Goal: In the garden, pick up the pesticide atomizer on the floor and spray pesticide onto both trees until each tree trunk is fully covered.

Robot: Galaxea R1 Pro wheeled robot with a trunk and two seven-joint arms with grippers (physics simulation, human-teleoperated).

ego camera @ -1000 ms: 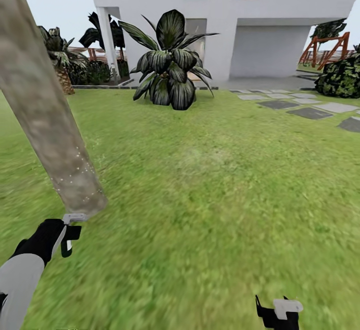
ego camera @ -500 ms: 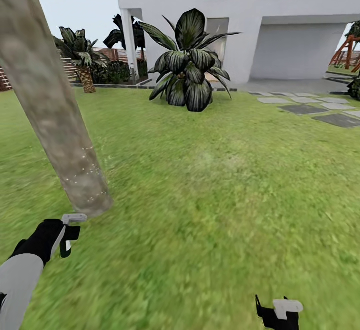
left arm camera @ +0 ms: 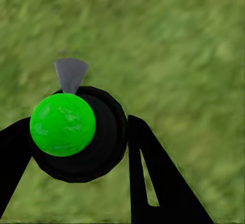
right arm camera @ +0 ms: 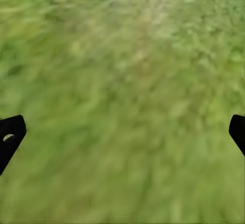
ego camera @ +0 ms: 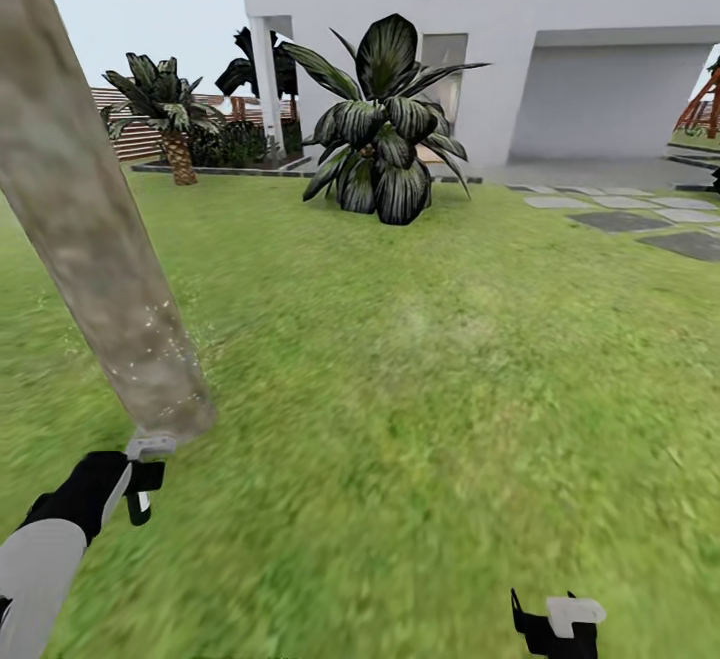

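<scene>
Pesticide atomizer [left arm camera: 76, 132] sits clamped in the left tool [ego camera: 140, 479], off the lawn [ego camera: 420, 389] and aimed at the nearest tree trunk [ego camera: 100, 249], whose base shows pale flecks; judging by that, spraying is underway, the second tree likely remaining. The right tool [ego camera: 555, 624] hangs wide and empty.

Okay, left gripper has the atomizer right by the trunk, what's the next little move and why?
Probably raise the left gripper a little and keep spraying. It is shut on the atomizer, nozzle close to the foot of the trunk, and pale specks show only on the trunk's lowest part; the bark above looks unspeckled. The right gripper hangs open over the grass.
</scene>
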